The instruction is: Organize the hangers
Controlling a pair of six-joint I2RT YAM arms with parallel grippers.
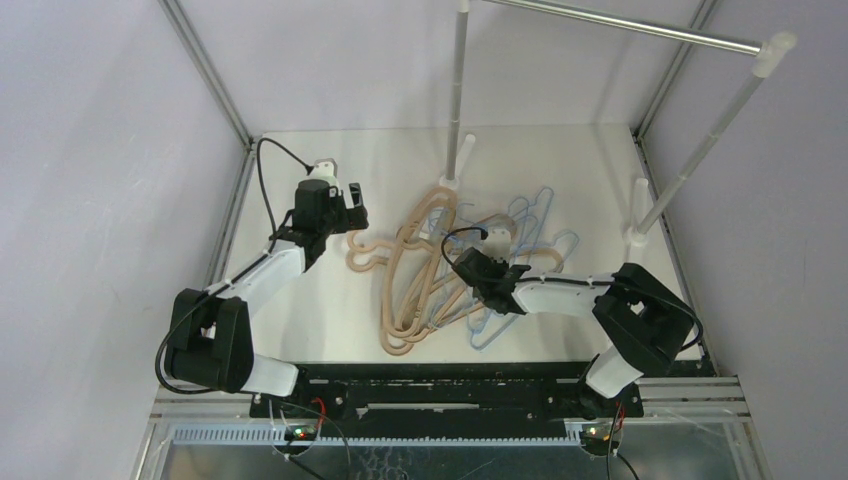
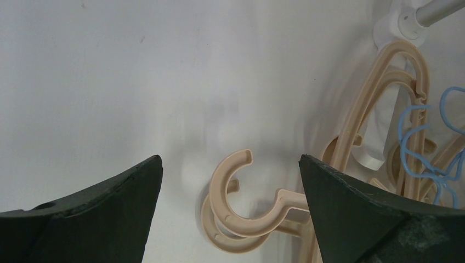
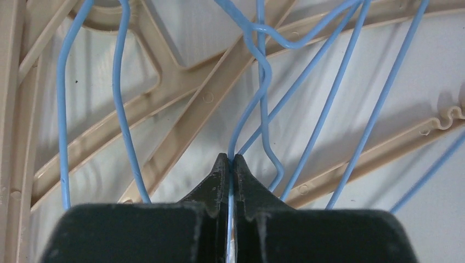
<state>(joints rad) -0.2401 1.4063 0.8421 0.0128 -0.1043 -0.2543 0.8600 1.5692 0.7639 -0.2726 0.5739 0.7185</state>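
— Top external view first: where are the hangers?

— They lie in a loose heap at the middle of the white table (image 1: pixel 320 320). The thick tan hangers (image 1: pixel 405 290) sit on the left of the heap, with their hooks pointing toward the frame's left. The thin blue wire hangers (image 1: pixel 540 225) spread to the right, and some of them overlap the tan ones.

— Is either arm holding one?

— Yes. The right gripper (image 1: pixel 466 262) reaches into the centre of the heap. In the right wrist view, its jaws are pressed together on a blue wire hanger (image 3: pixel 262 82). That wire runs up from between the fingertips at lower centre, over tan bars and other blue strands.

— And the other arm?

— The left gripper (image 1: pixel 352 200) is left of centre, just above and beside the tan hooks. In the left wrist view its jaws stand wide apart with nothing between them. Two stacked tan hooks (image 2: pixel 218 189) lie on the table at lower centre, between the two dark fingers.

— Anything else?

— A silver rail (image 1: pixel 620 25) on white posts crosses the upper right. One post foot (image 2: pixel 396 26) shows at the upper right of the left wrist view.
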